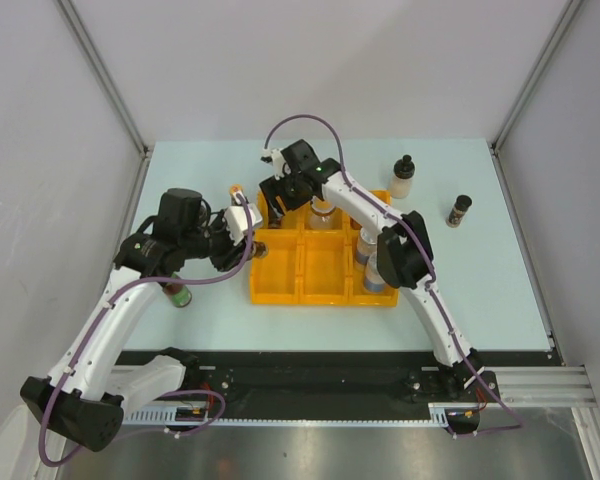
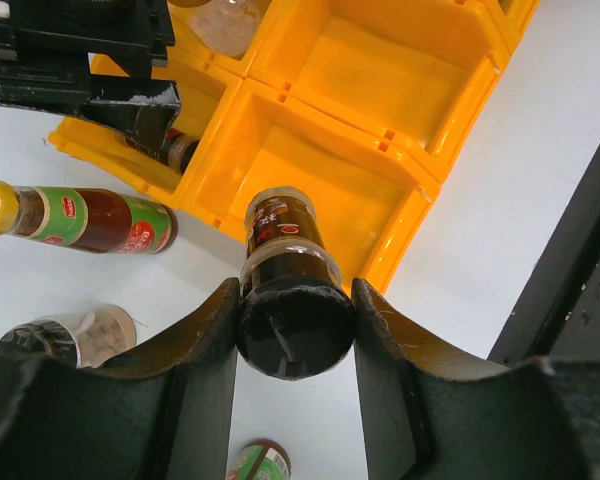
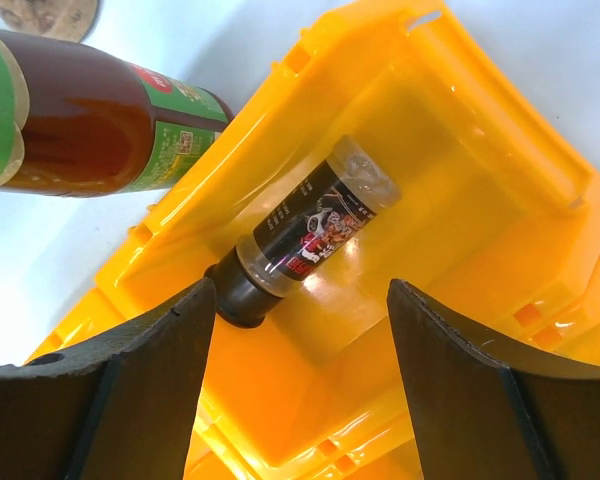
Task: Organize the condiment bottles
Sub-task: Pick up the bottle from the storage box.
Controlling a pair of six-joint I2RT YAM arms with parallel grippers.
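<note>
My left gripper is shut on the black cap of a spice jar, one of the condiment bottles. It holds the jar over a near-left compartment of the yellow tray. In the top view, the left gripper is at the tray's left edge. My right gripper stands open over another compartment. A second black-capped spice jar lies on its side there, its cap close to the left finger. From above, the right gripper sits over the tray's far-left corner. A red sauce bottle stands on the table beside the tray.
Jars stand in the tray's middle and right compartments. A white bottle and a dark jar stand at the back right. A clear jar and a green-labelled bottle lie left of the tray, below my left arm.
</note>
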